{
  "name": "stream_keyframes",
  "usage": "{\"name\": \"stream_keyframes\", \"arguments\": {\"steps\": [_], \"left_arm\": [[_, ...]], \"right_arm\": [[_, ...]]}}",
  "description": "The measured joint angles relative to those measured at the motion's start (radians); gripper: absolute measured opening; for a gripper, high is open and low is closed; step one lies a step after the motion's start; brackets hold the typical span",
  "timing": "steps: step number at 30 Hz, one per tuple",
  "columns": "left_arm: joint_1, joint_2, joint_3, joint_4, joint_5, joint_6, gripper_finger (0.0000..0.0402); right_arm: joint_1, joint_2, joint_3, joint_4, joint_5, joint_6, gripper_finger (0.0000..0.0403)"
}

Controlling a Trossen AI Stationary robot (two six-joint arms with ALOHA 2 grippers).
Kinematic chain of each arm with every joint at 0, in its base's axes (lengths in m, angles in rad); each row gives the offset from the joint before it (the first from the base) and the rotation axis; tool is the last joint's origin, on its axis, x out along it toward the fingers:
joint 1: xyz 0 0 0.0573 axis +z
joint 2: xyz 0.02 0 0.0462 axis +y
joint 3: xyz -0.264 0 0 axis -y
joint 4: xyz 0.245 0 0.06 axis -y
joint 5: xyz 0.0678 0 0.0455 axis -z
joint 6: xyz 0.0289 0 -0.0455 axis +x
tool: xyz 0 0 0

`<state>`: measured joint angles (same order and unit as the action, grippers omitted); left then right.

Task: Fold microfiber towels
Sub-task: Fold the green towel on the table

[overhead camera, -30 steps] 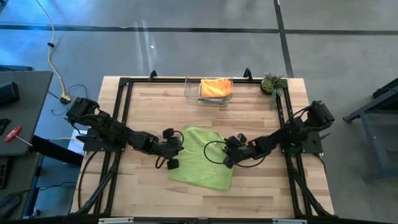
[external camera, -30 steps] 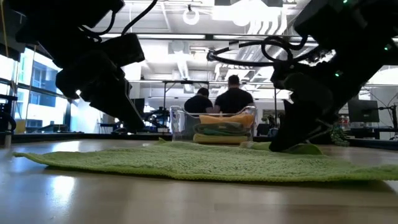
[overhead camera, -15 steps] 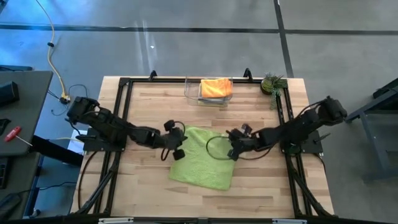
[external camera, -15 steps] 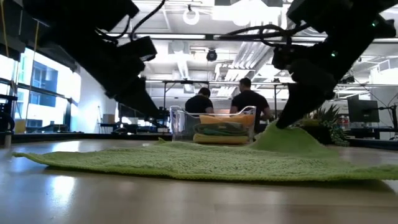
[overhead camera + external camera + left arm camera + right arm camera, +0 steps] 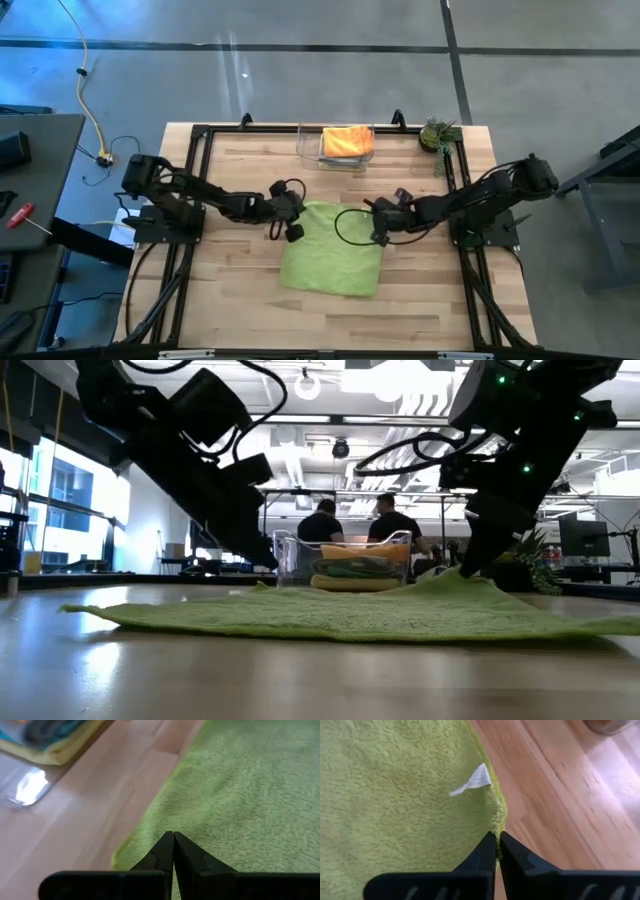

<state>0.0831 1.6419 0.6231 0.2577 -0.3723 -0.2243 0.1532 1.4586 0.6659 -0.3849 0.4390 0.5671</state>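
Right claw pinched on fuzzy lime green towel (image 5: 333, 258), far-right corner.

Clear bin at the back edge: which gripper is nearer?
Left. The left gripper sits at the lime green towel's far-left corner, just short of the clear bin. The right gripper pinches the towel's far-right corner, a bit farther away.

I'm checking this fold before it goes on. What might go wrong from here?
The grip is thin: the right gripper pinches only the lime green towel's far edge, so a corner may slip out. The clear bin sits just beyond; lifting that way might bump it.
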Motion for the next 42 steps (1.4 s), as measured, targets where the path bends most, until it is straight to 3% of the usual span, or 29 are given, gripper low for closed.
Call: {"name": "stream_keyframes", "arguments": {"steps": [10, 17, 21, 28, 33, 37, 42], "left_arm": [[0.01, 0.033, 0.0, -0.022, 0.018, -0.022, 0.0], [-0.003, 0.033, -0.001, -0.109, -0.046, -0.07, 0.0], [-0.006, 0.033, -0.001, -0.151, -0.067, -0.105, 0.0], [-0.052, 0.005, -0.018, -0.192, -0.083, -0.145, 0.0], [-0.021, -0.053, -0.014, -0.02, 0.06, -0.018, 0.0], [0.036, -0.026, -0.013, 0.108, 0.183, 0.066, 0.0], [0.097, 0.045, -0.013, 0.172, 0.229, 0.136, 0.0]], "right_arm": [[-0.031, 0.0, -0.003, -0.081, -0.016, -0.032, 0.0001], [-0.103, 0.0, -0.044, -0.03, -0.02, -0.106, 0.0005], [-0.129, 0.0, -0.047, -0.032, -0.029, -0.124, 0.0037], [-0.163, -0.046, -0.046, -0.037, -0.013, -0.135, 0.0129], [-0.116, -0.169, -0.046, -0.038, -0.025, -0.144, 0.0158], [-0.044, -0.224, -0.053, 0.006, -0.044, -0.071, 0.0129], [0.041, -0.162, -0.105, 0.144, -0.11, 0.029, 0.0032]]}}
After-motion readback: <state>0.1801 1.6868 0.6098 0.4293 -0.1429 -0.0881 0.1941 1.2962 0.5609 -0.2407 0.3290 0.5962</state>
